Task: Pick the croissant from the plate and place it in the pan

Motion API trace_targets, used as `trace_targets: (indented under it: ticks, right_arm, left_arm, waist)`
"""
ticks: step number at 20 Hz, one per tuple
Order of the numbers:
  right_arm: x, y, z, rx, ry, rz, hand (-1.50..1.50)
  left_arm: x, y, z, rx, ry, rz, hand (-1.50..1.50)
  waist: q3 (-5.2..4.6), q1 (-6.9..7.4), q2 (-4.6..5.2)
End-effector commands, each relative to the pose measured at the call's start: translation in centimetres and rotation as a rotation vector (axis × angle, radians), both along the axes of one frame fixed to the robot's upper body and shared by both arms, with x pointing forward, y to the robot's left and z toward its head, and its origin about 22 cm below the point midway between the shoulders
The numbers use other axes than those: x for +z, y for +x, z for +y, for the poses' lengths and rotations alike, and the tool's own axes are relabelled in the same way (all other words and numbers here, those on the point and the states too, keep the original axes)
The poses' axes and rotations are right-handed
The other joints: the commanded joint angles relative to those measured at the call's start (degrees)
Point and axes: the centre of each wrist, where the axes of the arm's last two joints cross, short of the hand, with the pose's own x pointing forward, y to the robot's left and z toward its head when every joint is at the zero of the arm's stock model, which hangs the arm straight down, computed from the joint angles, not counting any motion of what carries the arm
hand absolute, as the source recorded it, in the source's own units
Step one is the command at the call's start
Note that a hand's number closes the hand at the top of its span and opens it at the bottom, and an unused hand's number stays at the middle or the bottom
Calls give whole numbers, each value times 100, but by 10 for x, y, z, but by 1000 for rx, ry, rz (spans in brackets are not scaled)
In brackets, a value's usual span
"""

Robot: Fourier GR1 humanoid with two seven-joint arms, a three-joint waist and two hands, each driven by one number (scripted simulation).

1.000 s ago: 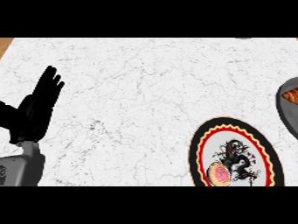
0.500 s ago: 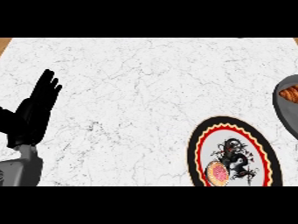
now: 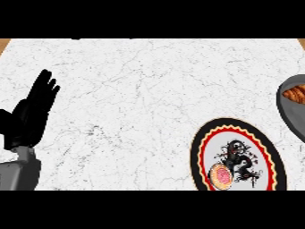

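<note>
Where the view falls steeply from above, the table (image 3: 148, 89) presents a white marble top with fine grey veining and scattered dark specks, running almost edge to edge. Wood-brown strips show beyond it at the upper left and upper right corners.

Item: left hand (image 3: 29, 116), black, on a grey forearm entering from the lower left. Fingers straight and together, pointing up and slightly right, thumb spread out to the left; it holds nothing and touches no object.

Item: right hand, not visible in this view.

Item: pan (image 3: 303, 120), grey, at the right edge and partly cut off by it, resting on the marble.

Item: croissant (image 3: 302, 94), golden-brown, lying inside the pan in its upper part.

Item: plate (image 3: 204, 154), round, black rim with a red and cream scalloped band, white centre bearing a black dragon figure. It sits at the lower right, just beside the pan, its lower portion cut off. A small round pink-and-yellow motif (image 3: 220, 175) shows on its lower left area.
</note>
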Motion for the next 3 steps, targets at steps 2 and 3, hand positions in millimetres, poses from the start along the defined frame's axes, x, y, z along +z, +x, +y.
trace_targets:
  ticks: [2,3]
  right_arm:
    - [-2,-33,-8,168,70,-103,-150]
    - [-6,-20,-4,149,61,-105,-150]
  left_arm:
    - [-7,-7,6,-5,-4,12,0]
    - [-12,-3,-9,-15,-3,4,0]
  waist:
    - [-7,-4,-19]
    - [2,50,8]
